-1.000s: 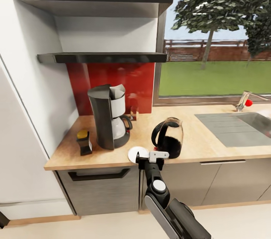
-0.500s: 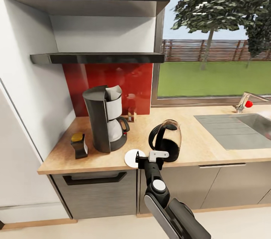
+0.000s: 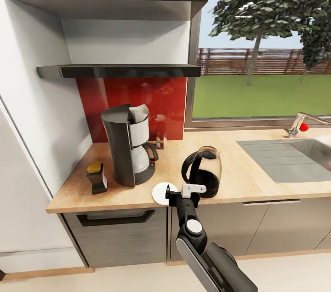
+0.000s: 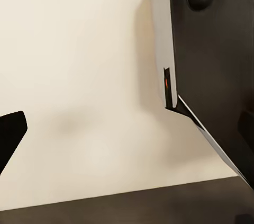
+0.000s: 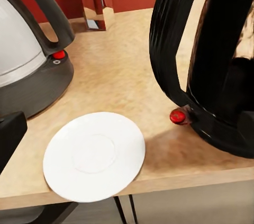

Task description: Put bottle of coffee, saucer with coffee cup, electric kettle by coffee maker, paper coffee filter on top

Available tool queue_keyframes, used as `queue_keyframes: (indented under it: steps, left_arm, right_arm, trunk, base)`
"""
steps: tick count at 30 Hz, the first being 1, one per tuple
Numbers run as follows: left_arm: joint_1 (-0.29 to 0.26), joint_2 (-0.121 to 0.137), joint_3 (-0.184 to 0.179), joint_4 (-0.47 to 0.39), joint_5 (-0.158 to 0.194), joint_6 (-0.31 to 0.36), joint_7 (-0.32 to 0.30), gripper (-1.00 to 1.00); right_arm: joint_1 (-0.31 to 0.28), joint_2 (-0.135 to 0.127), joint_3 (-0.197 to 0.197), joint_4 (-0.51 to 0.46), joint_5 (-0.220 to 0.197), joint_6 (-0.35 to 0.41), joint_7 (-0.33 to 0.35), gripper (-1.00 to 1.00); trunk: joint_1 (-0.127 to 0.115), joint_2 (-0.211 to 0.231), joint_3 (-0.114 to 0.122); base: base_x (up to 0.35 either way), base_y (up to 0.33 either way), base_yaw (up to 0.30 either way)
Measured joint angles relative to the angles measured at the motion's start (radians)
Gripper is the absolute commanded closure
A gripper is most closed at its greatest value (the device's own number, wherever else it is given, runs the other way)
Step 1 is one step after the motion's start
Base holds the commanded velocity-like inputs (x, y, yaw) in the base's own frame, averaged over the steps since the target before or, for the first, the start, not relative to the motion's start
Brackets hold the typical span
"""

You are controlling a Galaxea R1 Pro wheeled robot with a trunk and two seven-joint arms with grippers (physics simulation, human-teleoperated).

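The black coffee maker stands on the countertop with a white paper filter in its top. Left of it is the dark coffee bottle with a yellow lid. The white saucer lies bare at the counter's front edge, between the coffee maker and the black electric kettle. My right gripper hovers open at the counter edge, just right of the saucer and in front of the kettle. My left gripper hangs low and open over the cream floor.
A small glass shaker stands by the red backsplash behind the coffee maker. Two dark shelves hang above. A sink with a tap is at the right. A white tall cabinet borders the counter's left end.
The camera shifted a second ago, so the whole picture moved. For the last half second nothing has moved; my right gripper stays open by the saucer.
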Motion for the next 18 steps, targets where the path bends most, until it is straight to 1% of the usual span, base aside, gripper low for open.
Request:
queue_keyframes:
  steps: [4, 6, 8, 9, 10, 11, 14, 16, 18]
  left_arm:
    - [0.001, 0.000, 0.000, 0.003, 0.000, 0.000, 0.000, -1.00]
    - [0.015, 0.003, -0.001, 0.004, 0.000, 0.005, 0.001, -1.00]
    - [0.022, 0.003, -0.001, 0.004, 0.000, 0.029, 0.002, -1.00]
    - [0.025, 0.003, -0.002, 0.005, -0.001, 0.051, 0.011, -1.00]
    - [0.026, 0.001, -0.001, 0.005, -0.003, 0.070, 0.038, -1.00]
    - [0.027, 0.000, -0.001, 0.005, -0.003, 0.075, 0.056, -1.00]
    - [0.027, -0.001, 0.000, 0.006, -0.002, 0.082, 0.102, -1.00]
    - [0.028, 0.000, 0.002, 0.005, -0.002, 0.082, 0.120, -1.00]
    - [0.028, -0.001, 0.002, 0.005, -0.002, 0.081, 0.124, -1.00]
  right_arm:
    - [0.000, 0.000, 0.000, 0.000, 0.000, 0.000, 0.000, -1.00]
    - [0.000, 0.000, -0.001, -0.001, 0.000, 0.000, 0.000, -1.00]
    - [0.000, 0.000, -0.001, -0.001, 0.000, 0.000, 0.000, -1.00]
    - [0.000, 0.000, -0.001, -0.001, 0.000, 0.000, 0.000, -1.00]
    - [0.000, 0.000, -0.001, -0.001, 0.000, 0.000, 0.000, -1.00]
    - [0.000, 0.000, -0.001, -0.001, 0.000, 0.000, 0.000, -1.00]
    - [0.000, 0.000, -0.002, 0.000, 0.000, 0.000, 0.000, -1.00]
    - [0.000, 0.000, -0.002, 0.000, 0.000, 0.000, 0.000, -1.00]
    - [0.000, 0.000, -0.002, 0.000, 0.000, 0.000, 0.000, -1.00]
  trunk:
    - [0.000, 0.000, 0.000]
    - [0.000, 0.000, 0.000]
    - [0.000, 0.000, 0.000]
    - [0.000, 0.000, 0.000]
    - [0.000, 0.000, 0.000]
    - [0.000, 0.000, 0.000]
    - [0.000, 0.000, 0.000]
    - [0.000, 0.000, 0.000]
    - [0.000, 0.000, 0.000]
  base:
    - [0.015, 0.000, 0.000]
    - [0.213, 0.000, 0.000]
    - [0.272, 0.000, 0.000]
    - [0.149, 0.000, 0.000]
    - [0.095, 0.000, 0.000]
    - [0.061, 0.000, 0.000]
    - [0.027, 0.000, 0.000]
    - [0.005, 0.000, 0.000]
    - [0.069, 0.000, 0.000]
